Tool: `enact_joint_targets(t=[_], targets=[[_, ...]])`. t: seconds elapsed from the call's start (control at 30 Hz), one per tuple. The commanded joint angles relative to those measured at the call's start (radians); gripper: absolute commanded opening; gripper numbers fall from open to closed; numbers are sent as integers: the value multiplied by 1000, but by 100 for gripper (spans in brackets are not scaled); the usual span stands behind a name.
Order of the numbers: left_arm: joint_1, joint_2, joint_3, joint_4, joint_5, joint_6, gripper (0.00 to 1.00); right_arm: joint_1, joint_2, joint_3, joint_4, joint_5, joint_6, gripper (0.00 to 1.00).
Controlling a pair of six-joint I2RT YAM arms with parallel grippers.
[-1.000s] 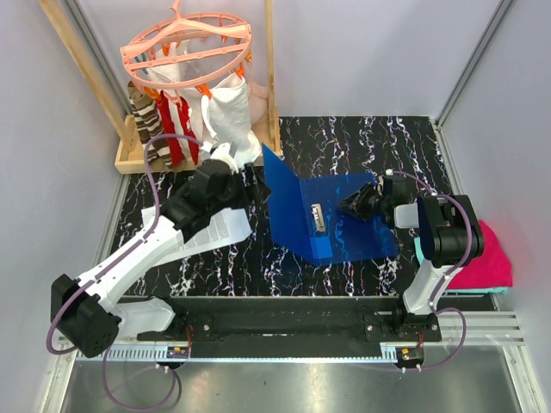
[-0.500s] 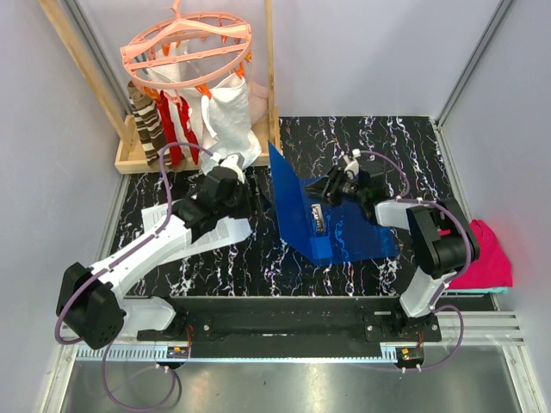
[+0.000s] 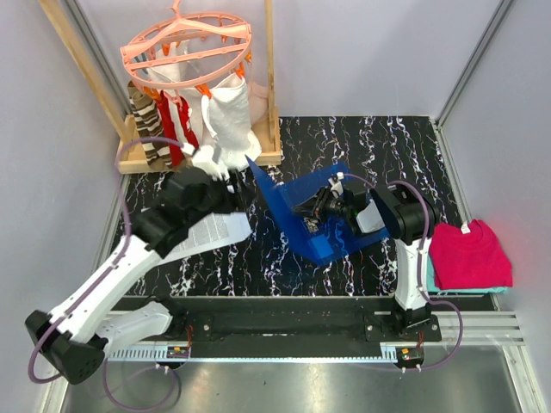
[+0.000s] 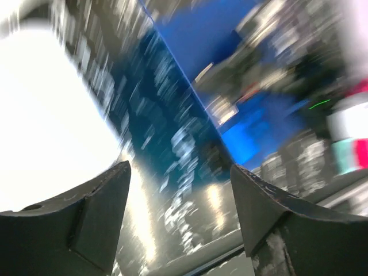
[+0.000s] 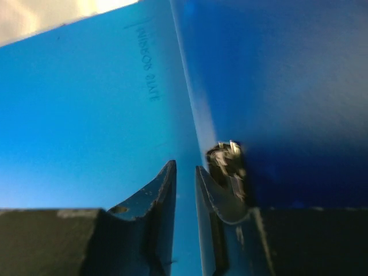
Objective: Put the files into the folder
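L arm stretches lower left to centre, left gripper (image 4: 179,169) apart, empty. R arm bent, right gripper (image 5: 184,167) nearly together at folder (image 3: 277,200) crease, grip unclear; embossed wording (image 5: 146,72) illegible.

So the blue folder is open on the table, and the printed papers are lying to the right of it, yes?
Not quite. The blue folder is open on the table, but the printed papers lie to its left, not its right; the top view shows it.
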Motion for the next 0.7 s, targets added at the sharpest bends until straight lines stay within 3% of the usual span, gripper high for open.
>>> enact_joint_targets(t=[0.0, 0.13, 0.23, 0.33, 0.4, 0.67], targets=[[1, -51, 201, 100, 77, 52, 74, 9, -119, -8, -290, 142, -214, 29], [1, 22, 236, 140, 117, -31, 70, 15, -150, -1, -384, 195, -258, 30], [1, 15, 217, 156, 65, -62, 71, 21, -165, -4, -413, 231, -277, 30], [1, -16, 174, 310, 75, -82, 74, 59, -193, 31, -523, 309, -336, 30], [1, 59, 198, 376, 160, -115, 74, 72, -196, 44, -571, 356, -352, 30], [-5, 488, 368, 432, 416, -149, 57, 76, -218, 33, -590, 416, -354, 30]])
